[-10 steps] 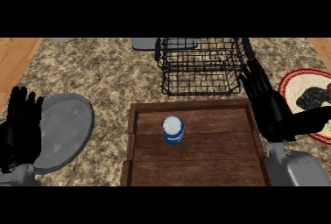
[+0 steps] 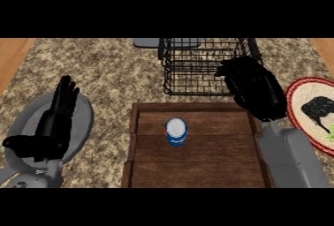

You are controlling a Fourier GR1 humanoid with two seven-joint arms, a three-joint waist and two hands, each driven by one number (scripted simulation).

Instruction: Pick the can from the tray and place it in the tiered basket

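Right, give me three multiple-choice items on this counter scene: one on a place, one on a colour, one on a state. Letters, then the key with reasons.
1. Where does the can stand?
A. in the wooden tray
B. in the tiered basket
C. on the grey plate

2. What colour is the can's side?
A. red
B. blue
C. green

3. How is the right robot hand?
A. curled round the can
B. resting flat on the grey plate
C. fingers bent, holding nothing, at the basket's front right corner

Key:
1 A, the can stands upright on the tray's floor, near its middle.
2 B, a blue wall shows under its white top.
3 C, its fingers are bent but close on nothing and the can stands apart from it, in the tray.
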